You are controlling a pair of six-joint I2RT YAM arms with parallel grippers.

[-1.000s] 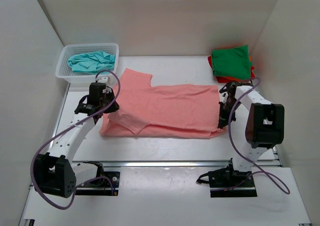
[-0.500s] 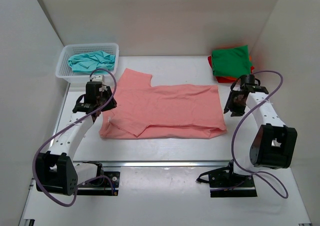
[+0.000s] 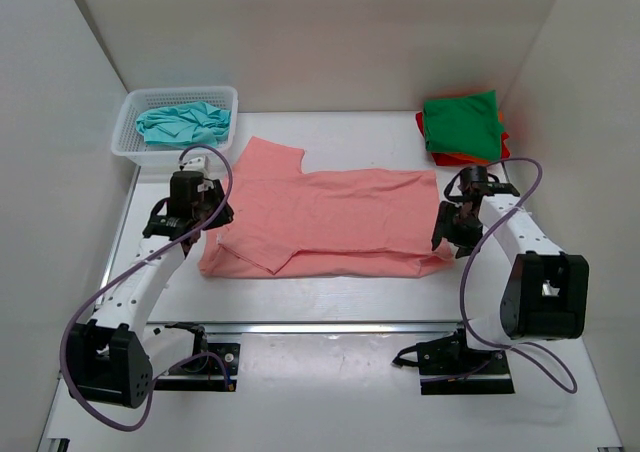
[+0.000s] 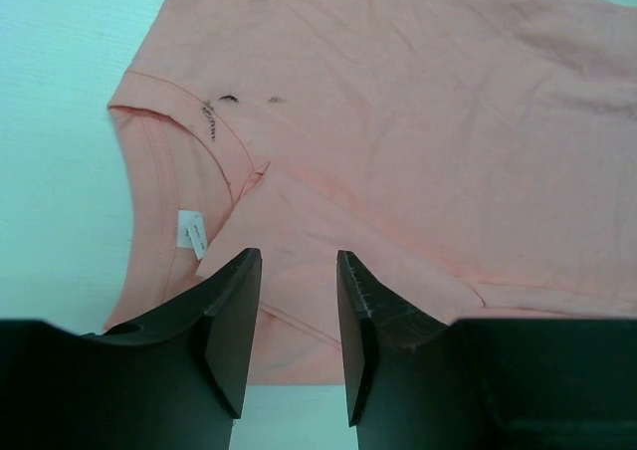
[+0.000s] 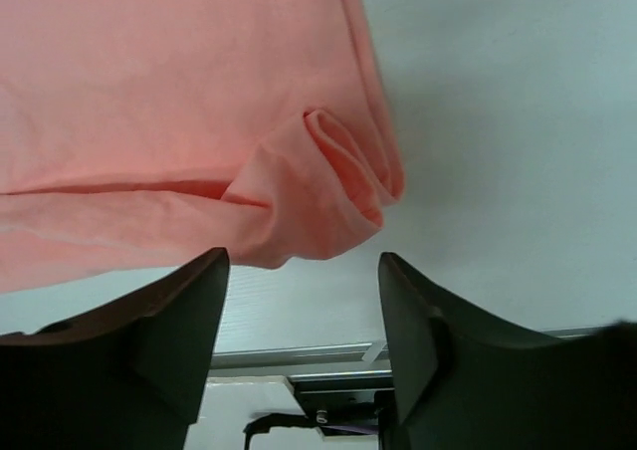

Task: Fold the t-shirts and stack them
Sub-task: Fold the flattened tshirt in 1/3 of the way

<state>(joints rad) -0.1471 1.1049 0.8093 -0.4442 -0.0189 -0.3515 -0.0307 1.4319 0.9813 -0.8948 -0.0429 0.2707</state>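
Top external view first: the salmon pink cloth short-sleeved t-shirt [image 3: 330,217] lies flat across the middle of the white table [image 3: 330,292], partly folded lengthwise, collar end to my left. The teal crumpled cloth t-shirt [image 3: 185,124] sits in the white plastic mesh basket [image 3: 128,144] at the far left. The green folded cloth t-shirt [image 3: 462,124] tops the pile at the far right corner.

My left gripper [image 3: 195,210] hangs over the collar end, and my right gripper [image 3: 450,230] over the hem end. In both wrist views the jaws stand apart with nothing between them, so neither arm is holding cloth.

Two things worry me. In the right wrist view, the near hem corner [image 5: 328,181] is rolled into a lump rather than lying flat. If I close on that lump, I would probably pinch several layers unevenly, and the next fold would come out skewed.

In the left wrist view, the folded-in sleeve flap [image 4: 328,231] lies just beside the ribbed collar [image 4: 169,161]. A shallow pinch there could lift only the flap and pull the fold open. If the two arms lift out of step, I expect the whole shirt to drag sideways.
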